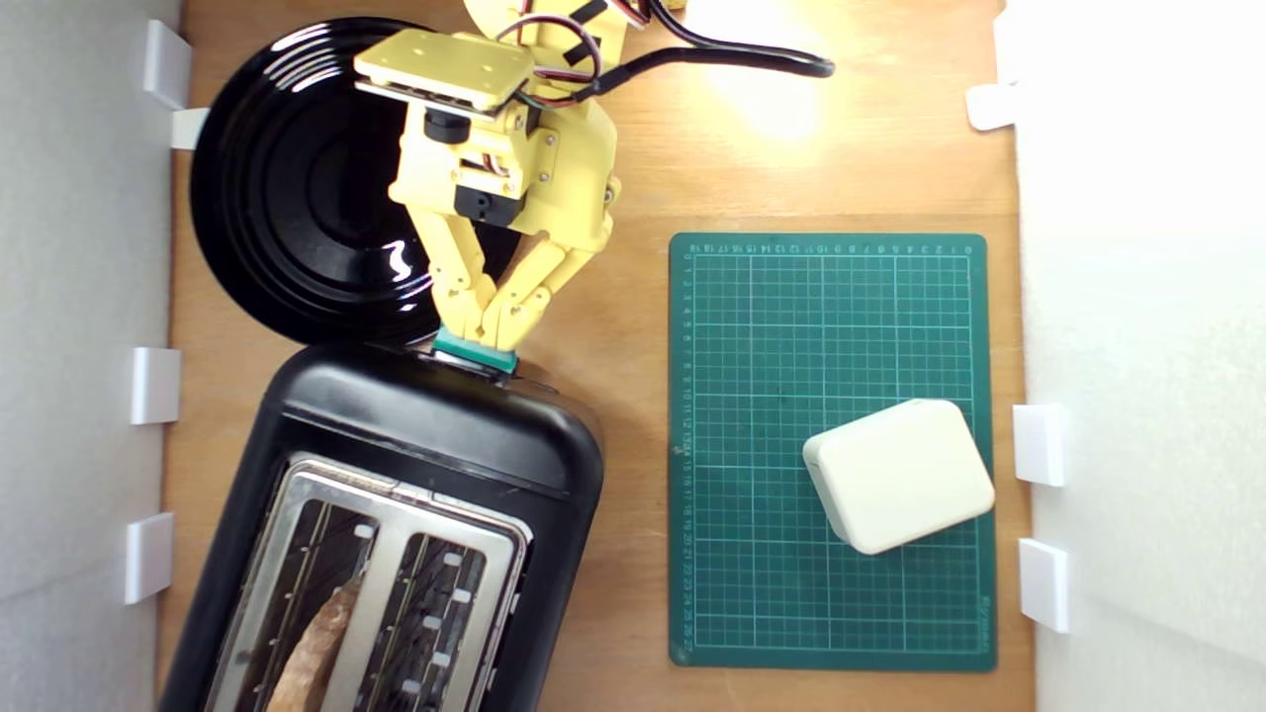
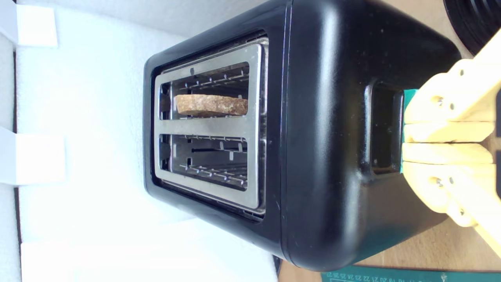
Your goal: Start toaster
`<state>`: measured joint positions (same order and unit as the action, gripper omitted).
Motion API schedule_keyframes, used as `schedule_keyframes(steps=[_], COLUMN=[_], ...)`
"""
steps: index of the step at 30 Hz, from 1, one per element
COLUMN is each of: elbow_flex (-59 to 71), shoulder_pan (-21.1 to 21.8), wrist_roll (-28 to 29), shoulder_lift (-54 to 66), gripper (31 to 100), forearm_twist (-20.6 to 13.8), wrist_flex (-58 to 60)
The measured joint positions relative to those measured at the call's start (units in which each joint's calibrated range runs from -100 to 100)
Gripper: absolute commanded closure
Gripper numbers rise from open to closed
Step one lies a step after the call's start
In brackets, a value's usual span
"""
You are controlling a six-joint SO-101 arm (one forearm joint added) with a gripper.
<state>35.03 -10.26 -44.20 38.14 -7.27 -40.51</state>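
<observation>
Black toaster (image 1: 425,435): sat at the lower part of the exterior view's left, glossy, angled on the wooden table (image 1: 633,178), silver top plate (image 1: 391,514) with two slots.
Lever: little teal-green lever (image 1: 475,351) stuck out of the toaster's end, the end facing the arm.
Gripper (image 1: 487,331): yellow, fingertips (image 2: 446,132) pressed together with pretty much no gap, sitting right on the lever. Looked like it was pushing on it, not clamping around it.
Toast (image 2: 211,105): one browned slice was down in one slot, other slot had just wire guides showing.
Plate (image 1: 297,188): round black one, just behind the toaster, partly under the arm.
Cutting mat (image 1: 831,593): green, gridded, on the exterior view's right, well apart from the toaster.
White box (image 1: 898,475): rounded, lay on the mat.
</observation>
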Motion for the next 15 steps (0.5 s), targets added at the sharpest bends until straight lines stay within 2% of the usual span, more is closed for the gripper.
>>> schedule_keyframes(steps=[10, 15], elbow_flex=[-0.93, -3.8], shoulder_pan=[0.09, -2.08], wrist_roll=[-0.86, -0.92], shoulder_lift=[-3.92, -7.0], gripper=[98.9, 98.9], forearm_twist=[-0.39, 0.0], wrist_flex=[0.0, 0.09])
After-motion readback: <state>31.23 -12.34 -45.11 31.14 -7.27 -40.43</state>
